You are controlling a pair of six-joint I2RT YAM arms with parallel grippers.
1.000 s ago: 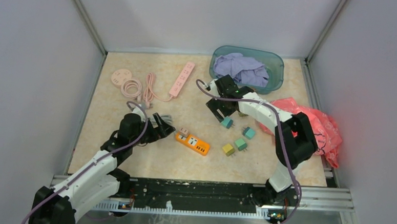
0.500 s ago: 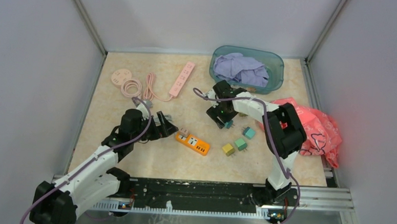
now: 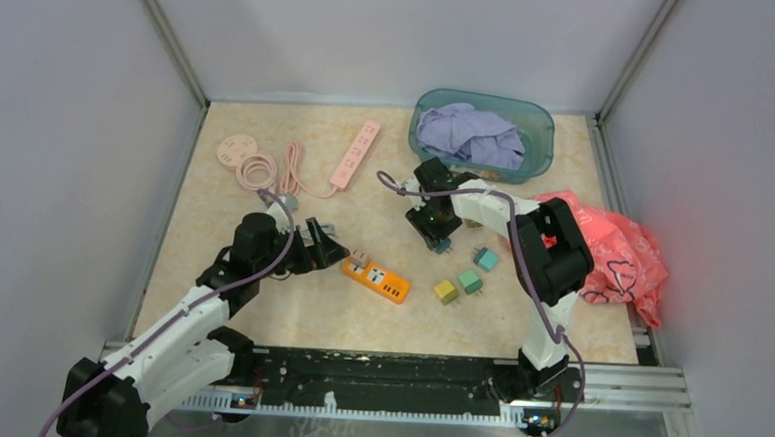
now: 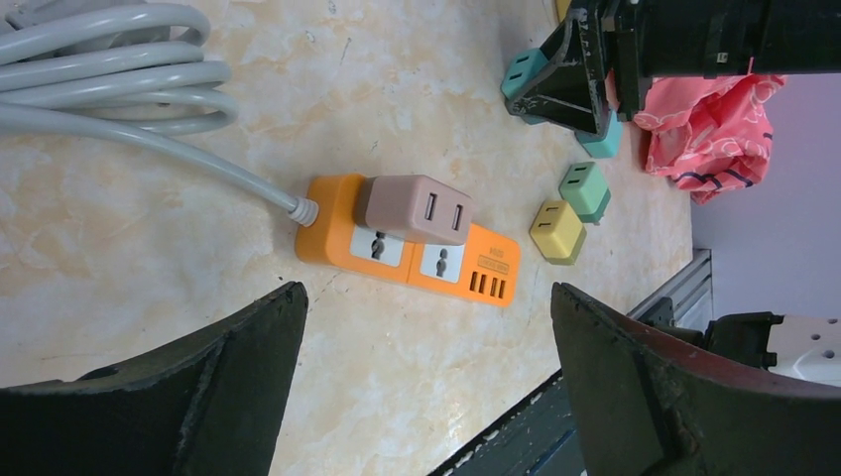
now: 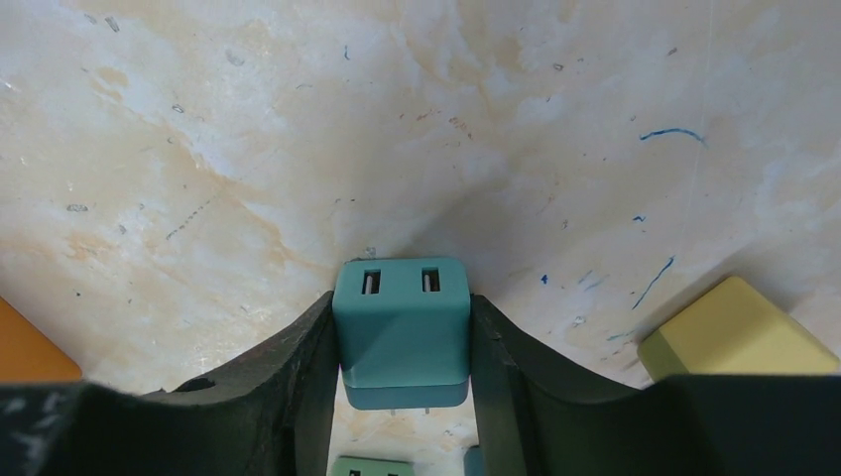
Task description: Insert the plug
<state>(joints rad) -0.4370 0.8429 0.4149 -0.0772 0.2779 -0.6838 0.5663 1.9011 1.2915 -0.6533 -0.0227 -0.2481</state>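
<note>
**Right gripper** (image 5: 402, 315): the jaws are closed on the teal cube-shaped plastic plug (image 5: 402, 327), with one finger flat against each side face. The plug's two USB slots face toward the wrist. What look like prong tips show at the end away from the slots. The plug is low over the tabletop (image 3: 259, 302), a little right of its middle. I cannot tell whether it is lifted clear. Holding it by the flat sides should stop the cube twisting when it is pushed home.

**Left gripper** (image 4: 426, 293): the jaws are spread wide and hold nothing. It hovers over the orange plastic power strip (image 4: 466, 268), which lies near the middle of the tabletop, toward the near edge. My guess is that it is placed there to pin the strip down during insertion.

**Strip:** a rose-brown cube adapter (image 4: 412, 210) already fills the socket nearest the grey cable (image 4: 119, 79). The white socket next to it is free and looks like the obvious target. A row of USB ports sits at the far end.

**Spares:** a yellow cube plug (image 4: 557, 231) and a green cube plug (image 4: 585, 190) lie on the tabletop between the strip and the right edge.

**Writing:** there is a small dark mark on the strip's face above the USB ports, too small to read. I can see no other brand or label.
</note>
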